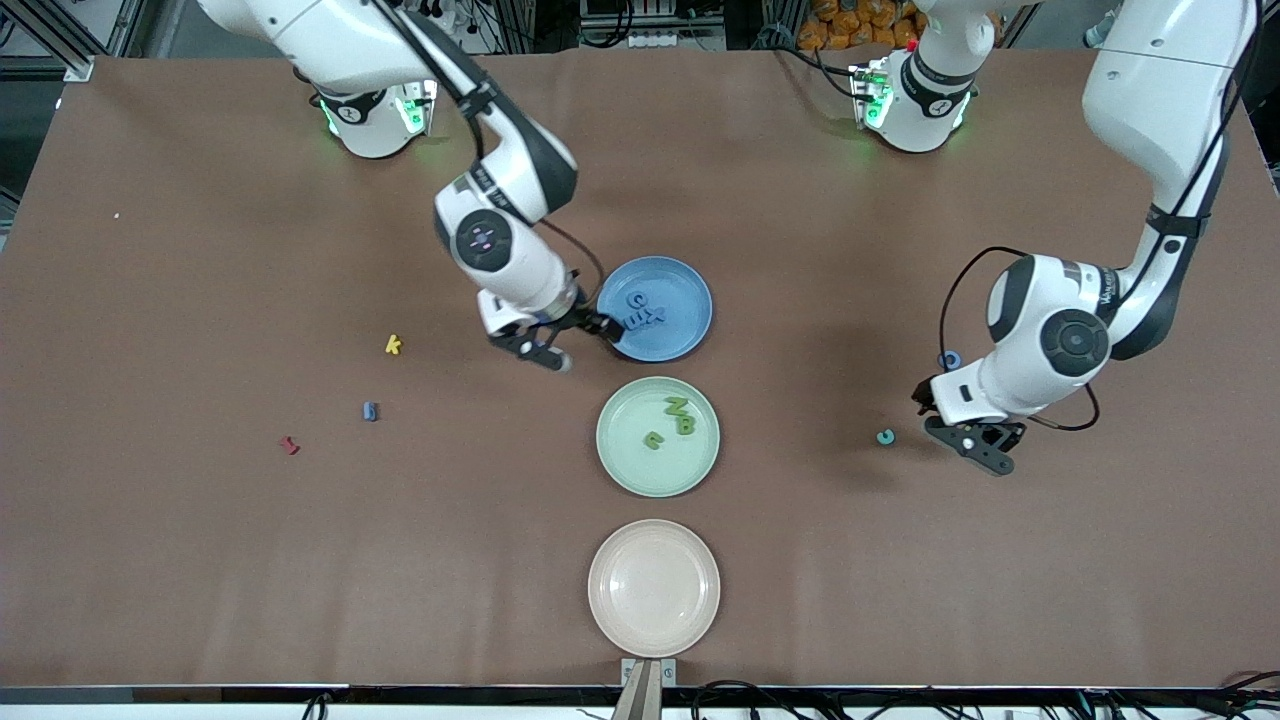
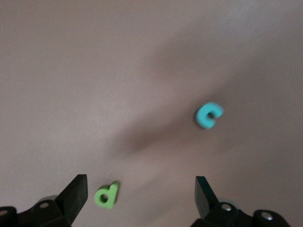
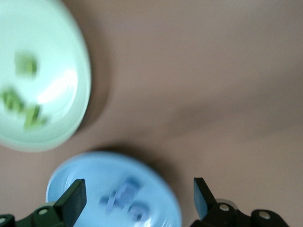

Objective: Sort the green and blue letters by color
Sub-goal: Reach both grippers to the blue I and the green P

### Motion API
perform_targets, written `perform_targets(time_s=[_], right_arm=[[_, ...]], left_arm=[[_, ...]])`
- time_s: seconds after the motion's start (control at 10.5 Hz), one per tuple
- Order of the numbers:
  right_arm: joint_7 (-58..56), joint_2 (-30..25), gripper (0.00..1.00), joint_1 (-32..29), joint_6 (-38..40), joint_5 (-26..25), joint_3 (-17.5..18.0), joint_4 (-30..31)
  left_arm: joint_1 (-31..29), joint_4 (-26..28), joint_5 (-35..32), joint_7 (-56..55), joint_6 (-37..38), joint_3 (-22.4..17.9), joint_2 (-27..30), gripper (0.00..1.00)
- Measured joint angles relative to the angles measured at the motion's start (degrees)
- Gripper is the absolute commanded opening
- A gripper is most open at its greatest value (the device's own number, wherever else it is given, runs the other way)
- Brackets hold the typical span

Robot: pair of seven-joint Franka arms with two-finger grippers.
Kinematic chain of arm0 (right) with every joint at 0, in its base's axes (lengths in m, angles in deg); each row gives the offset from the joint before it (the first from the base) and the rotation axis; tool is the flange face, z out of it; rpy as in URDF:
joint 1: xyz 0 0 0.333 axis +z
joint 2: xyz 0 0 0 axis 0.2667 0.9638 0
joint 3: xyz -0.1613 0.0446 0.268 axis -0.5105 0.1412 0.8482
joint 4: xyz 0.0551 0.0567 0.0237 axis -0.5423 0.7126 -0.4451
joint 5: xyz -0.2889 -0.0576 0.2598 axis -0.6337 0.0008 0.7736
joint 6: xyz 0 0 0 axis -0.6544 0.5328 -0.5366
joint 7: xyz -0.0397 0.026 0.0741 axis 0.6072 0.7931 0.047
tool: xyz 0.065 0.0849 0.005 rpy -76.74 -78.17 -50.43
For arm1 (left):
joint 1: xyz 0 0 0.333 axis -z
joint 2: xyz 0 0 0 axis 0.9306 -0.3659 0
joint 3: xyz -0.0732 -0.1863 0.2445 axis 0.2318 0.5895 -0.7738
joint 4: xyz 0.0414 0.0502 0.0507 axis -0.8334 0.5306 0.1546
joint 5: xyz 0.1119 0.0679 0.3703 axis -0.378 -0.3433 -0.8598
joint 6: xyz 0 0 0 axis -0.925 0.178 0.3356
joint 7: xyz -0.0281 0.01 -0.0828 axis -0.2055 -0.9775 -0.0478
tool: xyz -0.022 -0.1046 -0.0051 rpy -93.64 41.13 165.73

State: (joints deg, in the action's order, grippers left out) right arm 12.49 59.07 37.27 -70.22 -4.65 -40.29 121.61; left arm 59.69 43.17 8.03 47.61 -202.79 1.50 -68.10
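Over the rim of the blue plate (image 1: 655, 308), toward my right arm's end of it, my right gripper (image 1: 562, 343) hangs with its fingers spread wide and nothing between them. Blue letters (image 1: 643, 312) lie on that plate, and green letters (image 1: 673, 418) lie on the green plate (image 1: 657, 436), which sits nearer the front camera. Nearer still is a cream plate (image 1: 653, 587). Toward my right arm's end of the table lie a yellow k (image 1: 393, 345), a small blue letter (image 1: 370, 411) and a dark red letter (image 1: 289, 445). My left gripper (image 1: 970, 440) hovers low, wide apart and empty, just beside a teal letter (image 1: 886, 436); a blue ring-shaped letter (image 1: 949, 359) lies close by.

From my left wrist, both fingers (image 2: 75, 194) stand wide, with a small green letter (image 2: 107, 194) on the table between them and the teal letter (image 2: 209, 115) apart from it.

From my right wrist, the fingers (image 3: 73, 198) gape over the blue plate (image 3: 71, 179), blurred blue letters (image 3: 124, 198) below them, the green plate (image 3: 57, 118) alongside.
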Motion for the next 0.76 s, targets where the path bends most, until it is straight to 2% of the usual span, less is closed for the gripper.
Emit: perform_targets(time_s=[0.28, 0.38, 0.76], right_arm=[[-2.5, -0.4, 1.00, -9.6, 1.8, -5.8, -0.2, 0.0], [-7.7, -0.4, 1.00, -12.4, 3.5, -7.8, -0.2, 0.0], [-32.9, -0.4, 1.00, -21.4, 6.6, -10.6, -1.4, 0.0]], left_arm=[[-2.0, 1.3, -0.7, 1.8, -1.1, 0.0, 0.0, 0.94], [-2.5, 1.5, -1.7, 1.8, -1.4, -0.1, -0.2, 0.90], [-5.9, 2.0, -3.2, 3.4, -4.1, -0.1, -2.4, 0.82]])
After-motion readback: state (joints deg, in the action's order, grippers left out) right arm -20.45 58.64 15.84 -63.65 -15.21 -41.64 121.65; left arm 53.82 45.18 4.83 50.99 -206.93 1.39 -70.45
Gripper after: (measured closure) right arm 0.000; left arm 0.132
